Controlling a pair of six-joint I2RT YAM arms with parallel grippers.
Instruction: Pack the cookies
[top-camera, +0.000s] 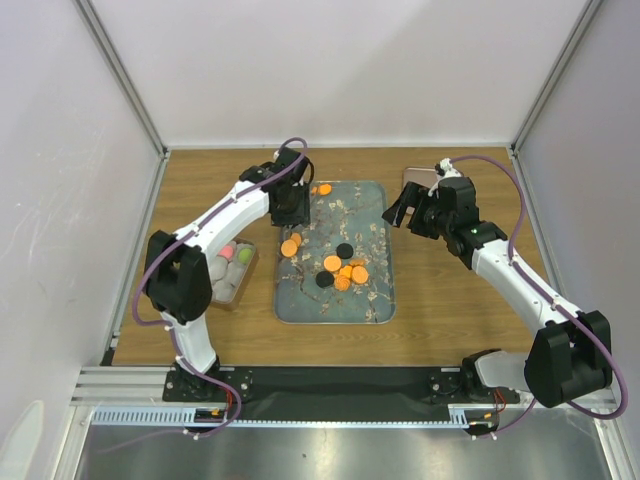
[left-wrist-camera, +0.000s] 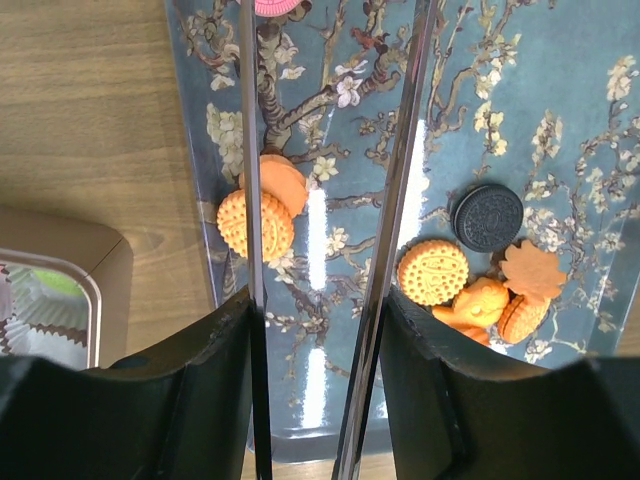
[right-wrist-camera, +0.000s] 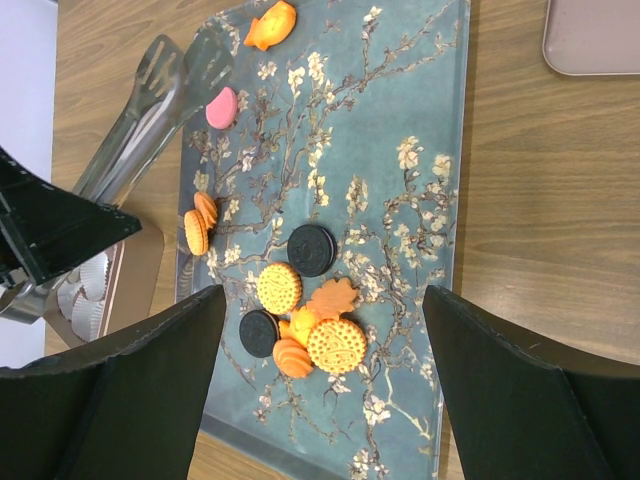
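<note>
Cookies lie on the floral tray (top-camera: 372, 212). A cluster of orange ones and two black ones (top-camera: 345, 270) lies mid-tray, an orange pair (top-camera: 291, 245) at its left edge and one orange piece (top-camera: 324, 189) at the far end. My left gripper (top-camera: 290, 205) is shut on metal tongs (left-wrist-camera: 405, 150), which reach over the tray toward a pink cookie (left-wrist-camera: 280, 5). The tongs are open and empty. The orange pair (left-wrist-camera: 258, 215) lies by the left blade. My right gripper (top-camera: 407, 212) is open and empty above the tray's far right edge, looking down on the cluster (right-wrist-camera: 320, 320).
A tan box with white paper cups (top-camera: 232, 272) stands left of the tray, holding pink and green pieces. A flat tan lid (right-wrist-camera: 592, 35) lies on the wood beyond the tray's far right corner. White walls enclose the table.
</note>
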